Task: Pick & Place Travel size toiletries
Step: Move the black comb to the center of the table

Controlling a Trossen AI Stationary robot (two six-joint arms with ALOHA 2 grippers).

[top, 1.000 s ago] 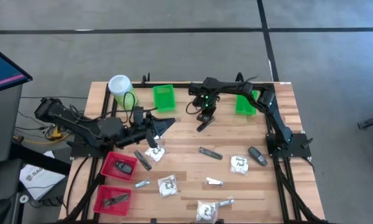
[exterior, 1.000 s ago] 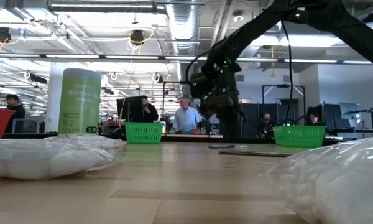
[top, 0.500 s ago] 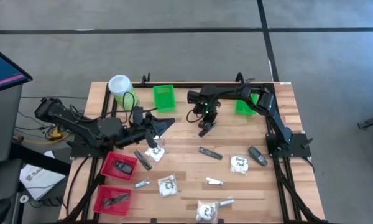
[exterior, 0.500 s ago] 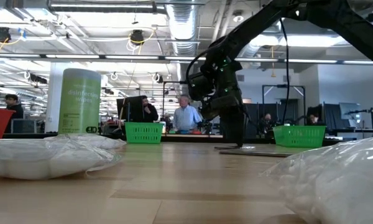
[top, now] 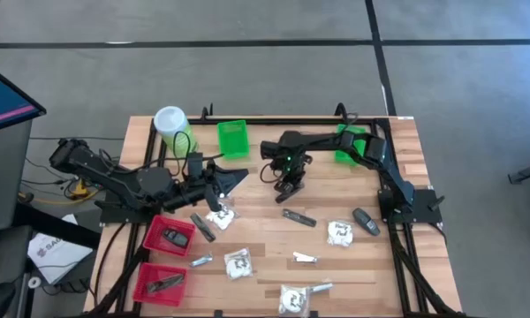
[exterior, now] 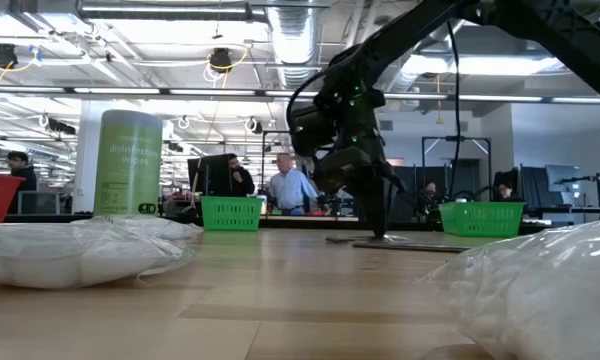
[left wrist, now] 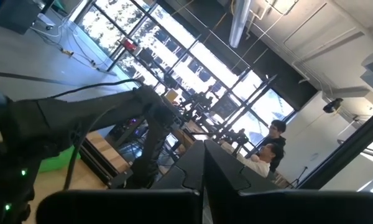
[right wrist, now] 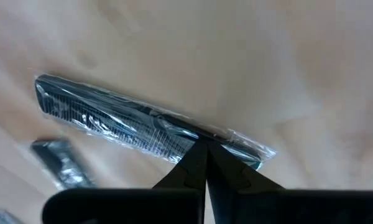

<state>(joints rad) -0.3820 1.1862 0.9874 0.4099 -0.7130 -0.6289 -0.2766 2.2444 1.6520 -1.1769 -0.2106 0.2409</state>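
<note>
Wooden table (top: 265,265) fills the high view's middle. I see my right gripper (top: 289,187) at centre, fingers pressed together, just above a dark comb (top: 298,217). White packets (top: 238,263), sachets (top: 305,258) and dark pieces lie across the lower half; red baskets (top: 170,235) sit lower left, green baskets (top: 233,139) along the top. My left gripper (top: 219,180) waits centre-left, also closed, holding nothing.

Low view: right gripper (exterior: 380,232) reaches down to the tabletop at centre; canister (exterior: 128,163) stands at left.

Right wrist view: closed fingertips (right wrist: 202,149) meet over the wrapped comb (right wrist: 143,121).
</note>
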